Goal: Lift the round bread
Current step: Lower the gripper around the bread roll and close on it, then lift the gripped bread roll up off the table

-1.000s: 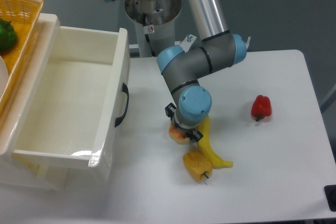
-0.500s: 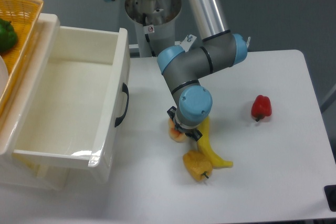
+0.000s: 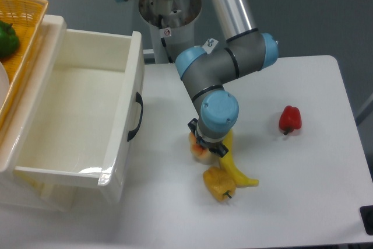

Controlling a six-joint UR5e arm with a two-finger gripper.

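The round bread (image 3: 197, 148) is a small orange and cream bun on the white table (image 3: 303, 173), mostly hidden under the arm's blue wrist. My gripper (image 3: 204, 139) points straight down over it. Its black fingers (image 3: 192, 125) stand on either side of the bun and look closed against it. I cannot tell whether the bun rests on the table or hangs just above it.
A yellow banana (image 3: 235, 167) and a yellow-orange bell pepper (image 3: 218, 183) lie right beside the bun. A red pepper (image 3: 289, 119) lies to the right. An open white drawer (image 3: 76, 115) stands at the left, with a wicker basket (image 3: 23, 27) holding a green pepper (image 3: 7, 38).
The fingers have drawn closer together around the bun. The wrist has shifted slightly to the right, and the bun has barely moved.
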